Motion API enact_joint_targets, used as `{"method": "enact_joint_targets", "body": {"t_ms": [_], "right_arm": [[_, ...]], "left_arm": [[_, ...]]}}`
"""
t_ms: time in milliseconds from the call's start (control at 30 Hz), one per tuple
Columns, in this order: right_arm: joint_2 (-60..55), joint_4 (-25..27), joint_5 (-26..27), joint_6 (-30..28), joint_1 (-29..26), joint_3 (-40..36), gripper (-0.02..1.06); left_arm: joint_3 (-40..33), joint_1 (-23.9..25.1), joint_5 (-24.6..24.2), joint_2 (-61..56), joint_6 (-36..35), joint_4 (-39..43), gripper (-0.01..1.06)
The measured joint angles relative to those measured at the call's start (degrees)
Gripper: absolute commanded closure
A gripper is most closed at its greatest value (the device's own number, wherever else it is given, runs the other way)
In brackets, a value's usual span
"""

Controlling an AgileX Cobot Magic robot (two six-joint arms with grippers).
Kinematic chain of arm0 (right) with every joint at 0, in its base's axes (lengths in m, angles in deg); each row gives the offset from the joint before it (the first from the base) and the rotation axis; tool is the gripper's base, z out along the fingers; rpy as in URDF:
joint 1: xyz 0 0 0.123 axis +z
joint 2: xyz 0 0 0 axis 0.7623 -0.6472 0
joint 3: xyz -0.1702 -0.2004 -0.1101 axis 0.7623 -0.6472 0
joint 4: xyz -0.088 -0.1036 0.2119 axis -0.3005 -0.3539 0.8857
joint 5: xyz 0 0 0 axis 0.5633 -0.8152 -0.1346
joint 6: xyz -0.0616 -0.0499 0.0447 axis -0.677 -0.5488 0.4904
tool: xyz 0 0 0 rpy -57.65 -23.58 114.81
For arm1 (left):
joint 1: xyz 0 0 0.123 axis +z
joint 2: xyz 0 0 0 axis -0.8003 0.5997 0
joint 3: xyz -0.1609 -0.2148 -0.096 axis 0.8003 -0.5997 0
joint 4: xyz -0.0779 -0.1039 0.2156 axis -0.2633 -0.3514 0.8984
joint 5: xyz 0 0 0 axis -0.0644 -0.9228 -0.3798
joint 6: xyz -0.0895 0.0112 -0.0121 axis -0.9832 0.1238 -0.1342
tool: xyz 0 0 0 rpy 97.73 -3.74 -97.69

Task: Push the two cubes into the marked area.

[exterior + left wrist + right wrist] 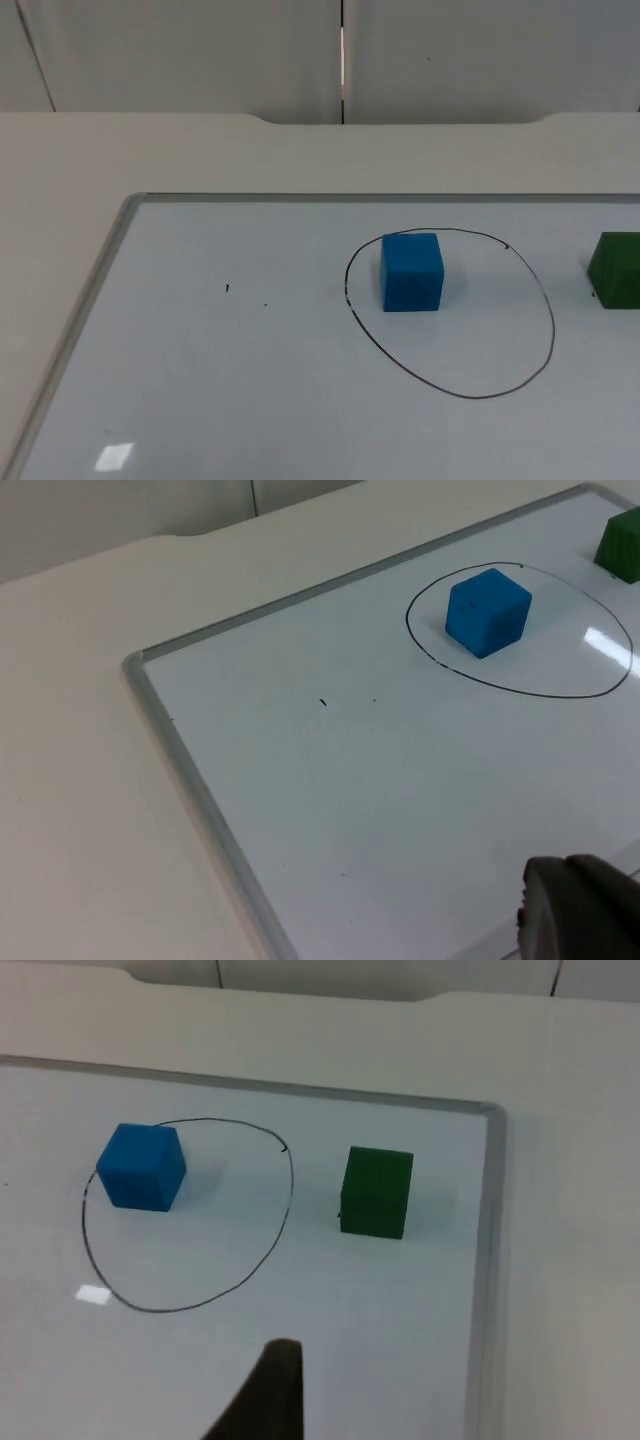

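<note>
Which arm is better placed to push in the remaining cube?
Right, probably. The green cube sits outside the drawn circle on the right arm's side; the blue cube is already inside.

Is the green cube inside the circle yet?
No, it's out. The green cube sits beside the circle, apart from its line; the blue cube is inside.

One cube [411, 271] sits inside the drawn ring [548, 310]; the other cube [615, 270] lies outside, right.

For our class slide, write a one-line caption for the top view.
Blue cube inside the drawn oval; green cube outside it on the whiteboard.
</note>
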Motion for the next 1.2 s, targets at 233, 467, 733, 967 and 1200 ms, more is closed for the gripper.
{"method": "enact_joint_targets", "body": {"t_ms": [233,467,733,967,1200], "right_arm": [[-17.8,-2.2,8.9,0.8,0.0,5.4,0.53],[-34.7,-2.9,14.3,1.9,0.0,9.4,0.93],[-52.3,-8.9,24.2,11.3,0.0,11.4,1.05],[-64.7,-17.8,27.3,21.5,0.0,11.4,1.05],[-78.4,-21.1,28.6,27.0,-2.6,13.5,1.05]], "left_arm": [[0.0,0.0,0.0,0.0,0.0,0.0,1.05],[0.0,0.0,0.0,0.0,0.0,-0.1,1.05],[0.0,0.0,0.0,0.0,0.0,-0.1,1.05],[0.0,0.0,0.0,0.0,0.0,-0.1,1.05],[0.0,0.0,0.0,0.0,0.0,-0.1,1.05]]}}
